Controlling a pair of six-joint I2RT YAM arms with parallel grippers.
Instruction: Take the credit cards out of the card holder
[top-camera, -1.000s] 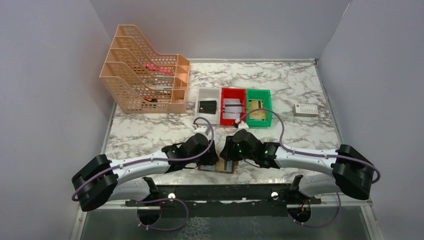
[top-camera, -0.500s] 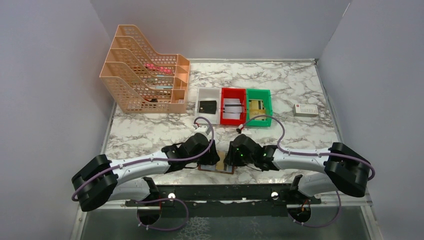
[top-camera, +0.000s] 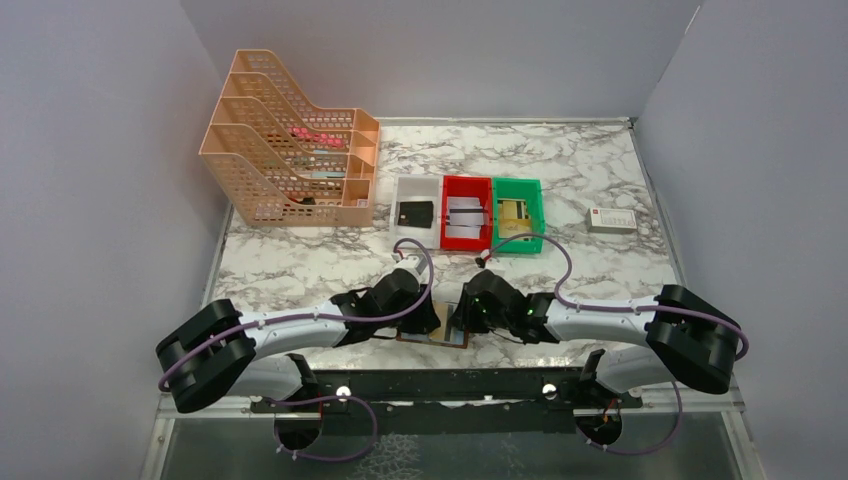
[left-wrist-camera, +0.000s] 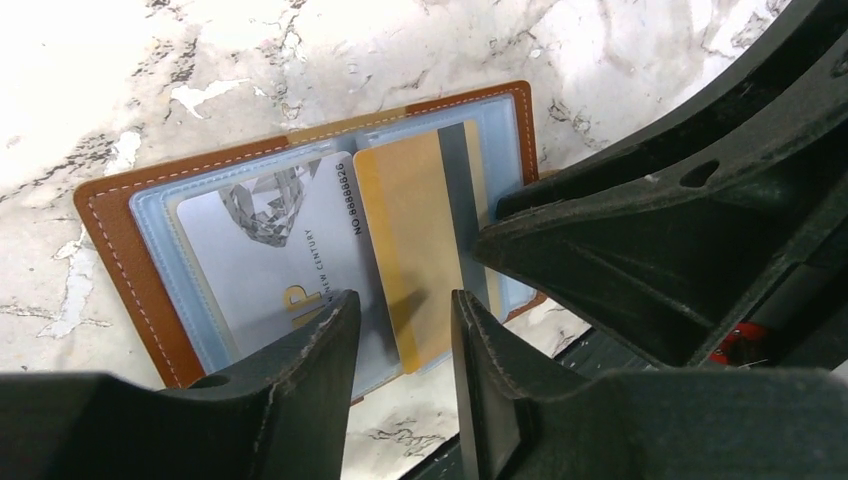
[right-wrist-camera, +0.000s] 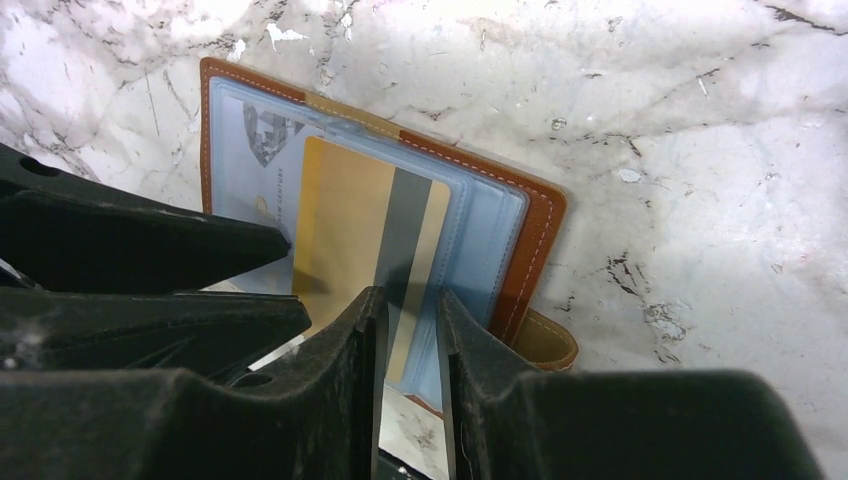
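Left wrist — silver card (left-wrist-camera: 270, 250) reads "NO.8888826 NEW CENTURY" — left claw (left-wrist-camera: 402, 308), right claw (right-wrist-camera: 410, 302) both spread.

So the gold card (right-wrist-camera: 350, 220) is seen half slid out of the opened card holder (right-wrist-camera: 535, 225), its near edge poked in between the right gripper (right-wrist-camera: 410, 300) fingers, which are kept narrowly apart. A silver card (right-wrist-camera: 255, 150) is tucked in a sleeve up-left of the fingertips.

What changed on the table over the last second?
The right hand edged toward the near side of the table, over the card holder, and its elbow swung inward. Then the left arm's elbow swung inward too. Nothing was grabbed: the fingers of both hands stand apart around the gold card. The left hand, holder, bins and rack stayed put.
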